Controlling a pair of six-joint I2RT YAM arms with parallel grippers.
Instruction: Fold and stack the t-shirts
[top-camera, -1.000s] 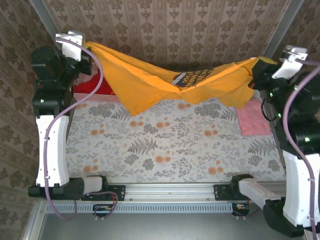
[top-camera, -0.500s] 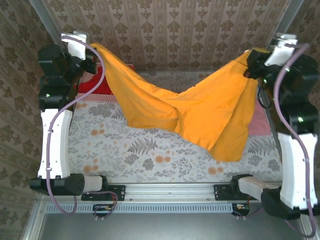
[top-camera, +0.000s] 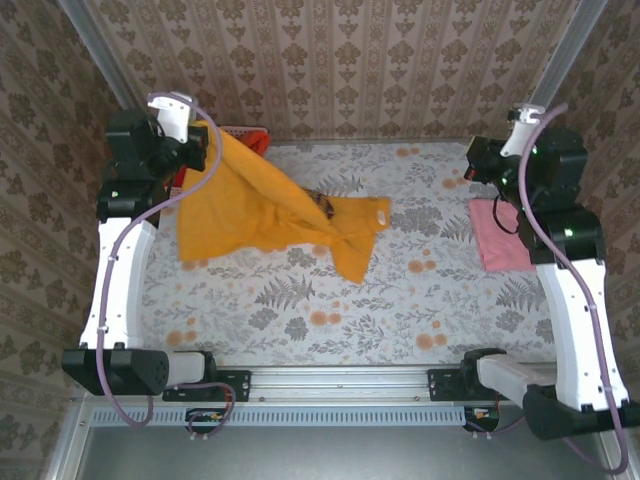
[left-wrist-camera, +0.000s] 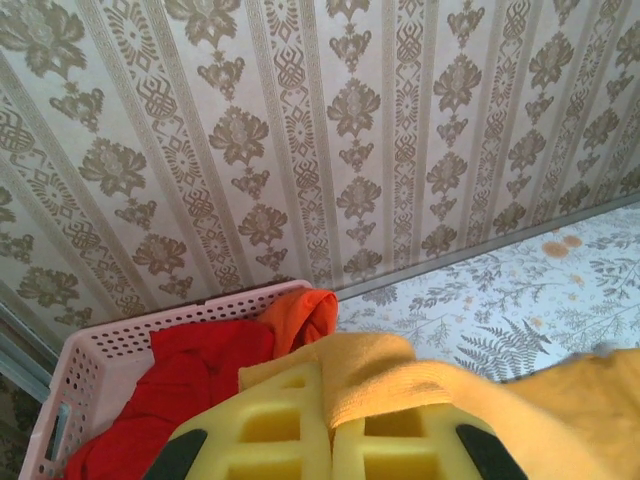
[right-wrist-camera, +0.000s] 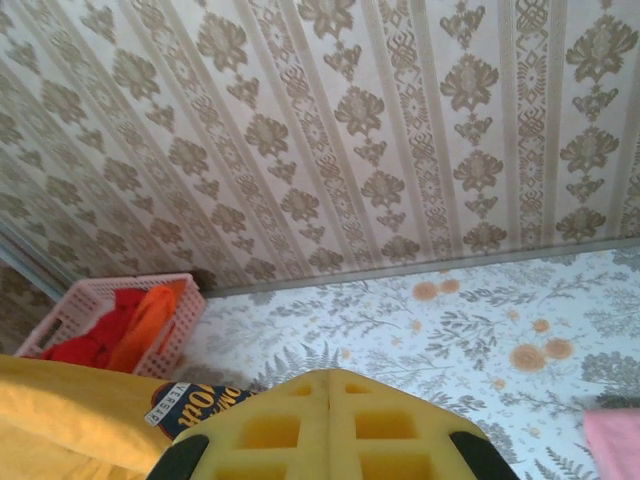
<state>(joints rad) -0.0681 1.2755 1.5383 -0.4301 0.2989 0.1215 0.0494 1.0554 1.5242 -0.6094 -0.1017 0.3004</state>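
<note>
The golden-yellow t-shirt (top-camera: 265, 210) lies crumpled on the left half of the table, one corner lifted. My left gripper (top-camera: 192, 148) is shut on that corner at the back left; in the left wrist view the cloth (left-wrist-camera: 430, 378) is pinched between the yellow fingers (left-wrist-camera: 290, 420). The shirt's dark logo (right-wrist-camera: 200, 405) shows in the right wrist view. My right gripper (top-camera: 476, 160) hangs at the back right, shut with nothing in it (right-wrist-camera: 328, 375). A pale pink t-shirt (top-camera: 500, 235) lies flat below it. Red (left-wrist-camera: 190, 370) and orange (left-wrist-camera: 305, 312) t-shirts sit in the basket.
The pink lattice basket (left-wrist-camera: 100, 350) stands in the back left corner against the patterned wall, just behind my left gripper. The floral tablecloth (top-camera: 330, 310) covers the table. A metal rail (top-camera: 340, 380) runs along the near edge between the arm bases.
The right gripper has let go of the yellow shirt, which dropped from a spread hang onto the table's left half. Both arms swung inward and lower; the left still holds its corner.
</note>
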